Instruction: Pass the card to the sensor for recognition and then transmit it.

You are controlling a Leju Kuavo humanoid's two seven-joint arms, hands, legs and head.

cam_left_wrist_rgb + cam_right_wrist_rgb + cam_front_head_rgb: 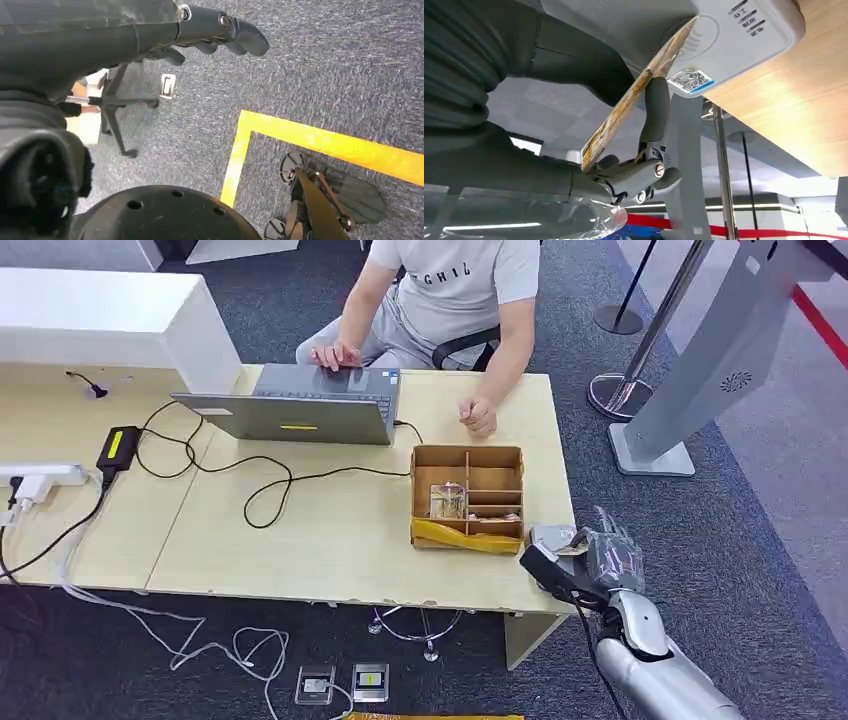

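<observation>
My right hand (605,558) hovers at the near right corner of the table (330,540), over the small white sensor (553,537). In the right wrist view the hand (524,100) pinches a patterned card (639,95), seen edge-on, between the thumb and a dark finger (655,115). The card's far end touches the face of the sensor (734,35) next to a QR sticker. My left hand (215,30) hangs over the grey carpet with loosely extended fingers and nothing in it.
A compartmented cardboard box (467,495) stands just left of the sensor. A laptop (300,405), cables and a power strip (40,478) lie further left. A person (450,300) sits behind the table. A grey kiosk stand (700,370) rises at the right.
</observation>
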